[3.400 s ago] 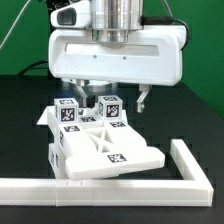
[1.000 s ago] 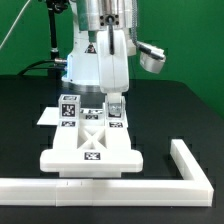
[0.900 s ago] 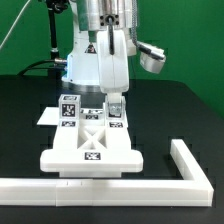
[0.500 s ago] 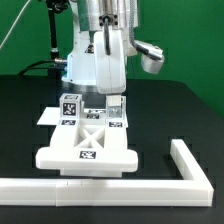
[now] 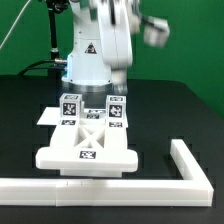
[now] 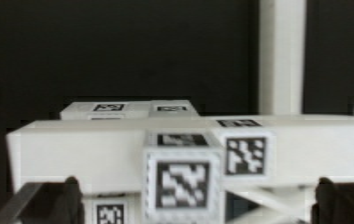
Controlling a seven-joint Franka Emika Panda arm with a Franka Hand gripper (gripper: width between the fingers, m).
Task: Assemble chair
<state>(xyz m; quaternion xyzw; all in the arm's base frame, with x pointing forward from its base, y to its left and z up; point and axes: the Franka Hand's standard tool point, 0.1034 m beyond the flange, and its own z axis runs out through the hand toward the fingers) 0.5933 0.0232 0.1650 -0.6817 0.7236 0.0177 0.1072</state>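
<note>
Since a moment ago our arm has lifted clear of the chair, so we judge that placement finished and the piece released. It sits on the black counter, well inside its near edge, just behind the long white rail. In the wrist view our fingers stand wide apart either side of a tagged post, gripping nothing. Open counter lies toward the exterior view's right; the rail closes off the near side.

Chair on table; claw blurred above post.
</note>
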